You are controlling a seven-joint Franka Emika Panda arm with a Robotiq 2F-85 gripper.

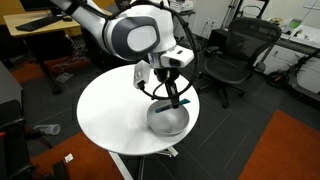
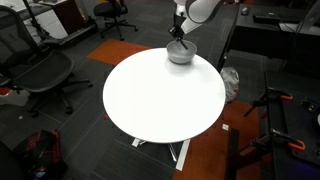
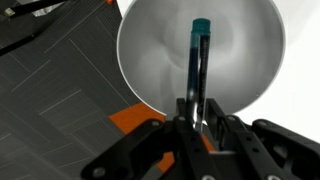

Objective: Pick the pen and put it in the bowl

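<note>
The silver-grey bowl stands near the edge of the round white table, and shows in both exterior views. In the wrist view the bowl fills the top of the picture. My gripper is opening around the teal-green pen, which points out over the bowl's inside, its teal tip near the middle. In an exterior view my gripper hangs just above the bowl with the pen sticking down toward it.
Black office chairs stand behind the table, another chair beside it. Orange and grey carpet lies below the table edge. Desks and tripods stand around the room.
</note>
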